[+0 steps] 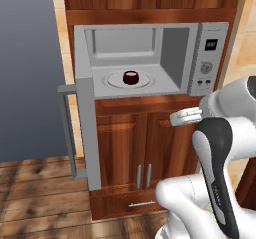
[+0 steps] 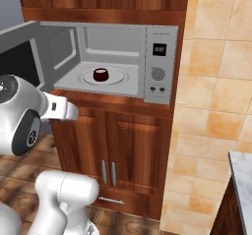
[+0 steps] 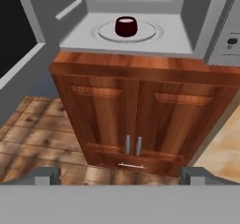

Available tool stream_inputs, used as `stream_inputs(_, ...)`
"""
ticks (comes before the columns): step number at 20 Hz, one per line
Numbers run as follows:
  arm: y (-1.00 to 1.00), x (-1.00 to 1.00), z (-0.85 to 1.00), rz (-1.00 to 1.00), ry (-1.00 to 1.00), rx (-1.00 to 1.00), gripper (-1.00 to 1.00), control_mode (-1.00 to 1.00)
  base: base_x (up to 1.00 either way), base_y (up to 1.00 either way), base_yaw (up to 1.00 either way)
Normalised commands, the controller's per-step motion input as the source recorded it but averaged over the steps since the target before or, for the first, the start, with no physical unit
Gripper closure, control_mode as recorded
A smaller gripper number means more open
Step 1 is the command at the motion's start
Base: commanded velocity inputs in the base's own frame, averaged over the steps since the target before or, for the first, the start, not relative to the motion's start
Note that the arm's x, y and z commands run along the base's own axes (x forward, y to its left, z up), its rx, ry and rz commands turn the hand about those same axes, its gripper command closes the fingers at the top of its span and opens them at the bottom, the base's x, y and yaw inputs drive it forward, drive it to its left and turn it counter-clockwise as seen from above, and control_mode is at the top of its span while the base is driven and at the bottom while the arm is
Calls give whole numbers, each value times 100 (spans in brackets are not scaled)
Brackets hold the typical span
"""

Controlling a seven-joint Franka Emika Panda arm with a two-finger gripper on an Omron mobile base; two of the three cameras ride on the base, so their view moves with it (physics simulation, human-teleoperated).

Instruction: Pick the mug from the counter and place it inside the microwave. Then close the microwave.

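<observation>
The two-finger gripper [image 3: 120,175] stands released, its dark tips spread wide with nothing between them, facing the reddish-brown wooden cabinet doors [image 3: 140,117] below the oven. At twelve o'clock in the hand view, the squat dark maroon mug [image 3: 126,26] sits upright on the round turntable [image 3: 143,32] inside the wide silver-grey microwave [image 1: 207,58]. Placement looks done; closing is the step in hand. Next, the arm likely must reach the open door [image 1: 89,133] at nine o'clock and swing it shut.

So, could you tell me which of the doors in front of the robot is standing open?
Only the microwave door is open, swung out to the left with its bar handle showing; the wooden cabinet doors below it are shut.
</observation>
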Motion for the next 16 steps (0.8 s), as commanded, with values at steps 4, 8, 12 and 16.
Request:
stream_inputs(4,0,-65,11,0,-9,-1,-100,-100,0,0,0)
stream_inputs(8,0,-59,19,0,-5,-2,-100,-100,0,0,0)
stream_inputs(12,2,-47,28,0,-6,-5,-100,-100,0,0,0)
stream_inputs(16,9,-51,29,0,-15,-6,-100,-100,0,0,0)
